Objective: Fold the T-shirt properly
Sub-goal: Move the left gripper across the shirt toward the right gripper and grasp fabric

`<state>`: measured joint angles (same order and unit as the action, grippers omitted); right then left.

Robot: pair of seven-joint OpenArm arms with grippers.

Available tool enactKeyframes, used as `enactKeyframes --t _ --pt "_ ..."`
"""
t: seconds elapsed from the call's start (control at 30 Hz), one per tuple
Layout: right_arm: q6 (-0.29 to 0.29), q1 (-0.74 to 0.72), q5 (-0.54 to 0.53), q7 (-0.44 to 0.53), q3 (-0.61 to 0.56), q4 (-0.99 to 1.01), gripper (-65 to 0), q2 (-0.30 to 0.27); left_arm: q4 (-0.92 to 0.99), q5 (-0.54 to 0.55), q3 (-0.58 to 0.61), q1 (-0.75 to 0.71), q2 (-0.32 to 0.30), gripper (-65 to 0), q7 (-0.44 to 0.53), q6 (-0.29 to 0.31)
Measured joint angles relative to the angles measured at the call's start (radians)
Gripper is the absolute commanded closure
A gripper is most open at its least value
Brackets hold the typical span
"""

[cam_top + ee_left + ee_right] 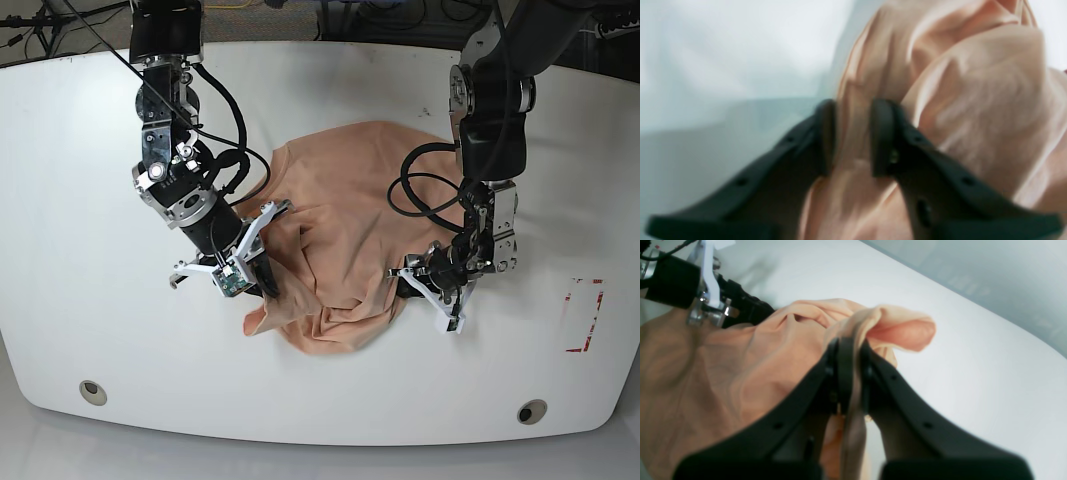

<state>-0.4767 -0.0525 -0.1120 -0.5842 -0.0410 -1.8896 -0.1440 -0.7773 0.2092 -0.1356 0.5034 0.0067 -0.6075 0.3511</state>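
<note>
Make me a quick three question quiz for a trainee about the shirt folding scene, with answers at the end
1. True or false: the T-shirt lies flat and neatly spread on the table.
2. Which hand has a bunched fold of the shirt clamped tight between its fingers: A) right hand, B) neither?
3. Fill in: in the left wrist view, cloth sits ____ the fingers of the left hand.

Key:
1. False, it is crumpled and bunched.
2. A.
3. Between; that view is blurred, so a firm grip cannot be confirmed.
</note>
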Motion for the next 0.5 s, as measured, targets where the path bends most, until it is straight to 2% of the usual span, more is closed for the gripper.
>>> enactKeyframes --t 0.2,0.5 --pt "0.001 -0.001 0.000 0.000 0.000 0.000 -0.2 0.000 0.001 0.021 0.001 -0.010 -0.012 0.0 0.010 0.015" --pt "0.001 -0.001 0.000 -0.002 0.000 0.000 -0.1 0.000 -0.038 0.011 0.001 -0.017 -0.015 -0.4 -0.027 0.017"
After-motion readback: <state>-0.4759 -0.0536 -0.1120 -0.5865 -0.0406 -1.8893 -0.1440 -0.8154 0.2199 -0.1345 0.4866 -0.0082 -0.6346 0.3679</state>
